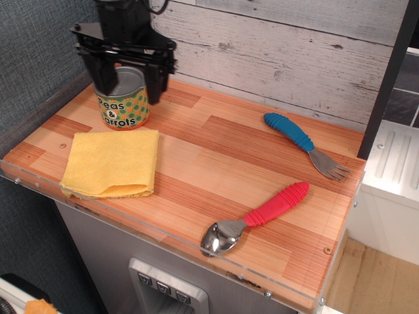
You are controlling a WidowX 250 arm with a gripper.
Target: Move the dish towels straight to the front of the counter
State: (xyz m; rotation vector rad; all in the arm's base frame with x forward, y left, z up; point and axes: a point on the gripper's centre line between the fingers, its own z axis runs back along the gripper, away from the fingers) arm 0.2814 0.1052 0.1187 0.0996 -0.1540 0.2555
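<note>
Partly, the spread pincer hides the can behind it.

Can, blue fork, red spoon

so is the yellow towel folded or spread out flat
Folded: the dish towels show stacked layered edges along the front, lying near the counter rim.

Plain yellow dish towels, wood-plank counter, green-and-orange dotted can, blue-handled fork, red-handled spoon.
</note>
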